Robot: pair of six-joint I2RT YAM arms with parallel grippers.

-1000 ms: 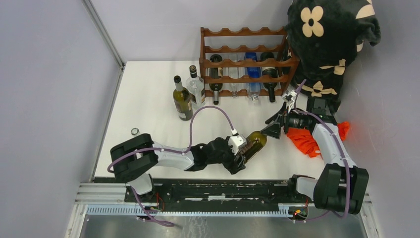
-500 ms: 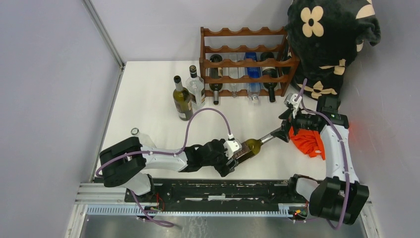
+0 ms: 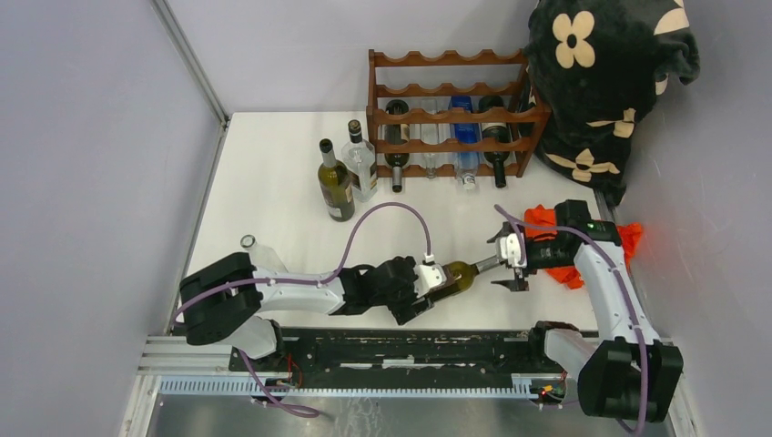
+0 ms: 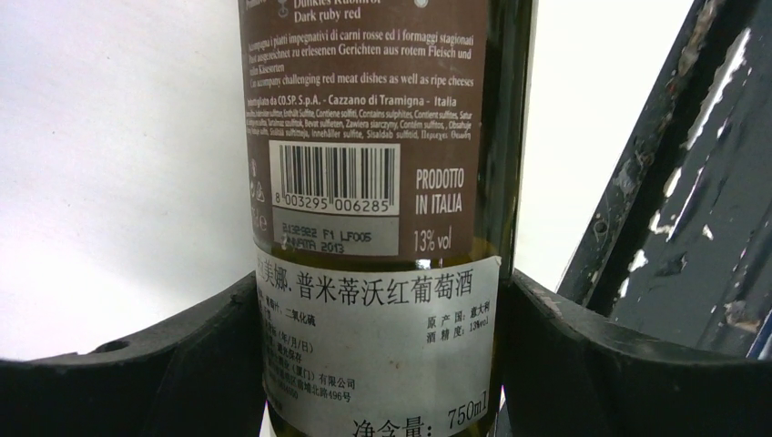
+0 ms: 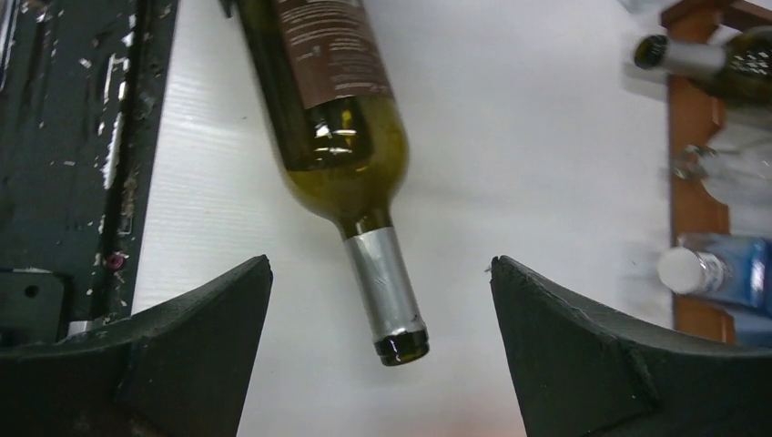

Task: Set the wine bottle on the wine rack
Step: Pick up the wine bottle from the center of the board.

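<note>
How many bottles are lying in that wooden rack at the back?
4, side by side in the rack: the left dark bottle, then a clear bottle, a blue bottle and the right dark bottle. Its rails may hide more.

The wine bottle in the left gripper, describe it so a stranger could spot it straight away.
On the white table, look at the middle of the front edge. There the left gripper clamps a green wine bottle on its side, silver-foiled neck toward the open right gripper. It is the only bottle neither standing nor in the wine rack.
</note>
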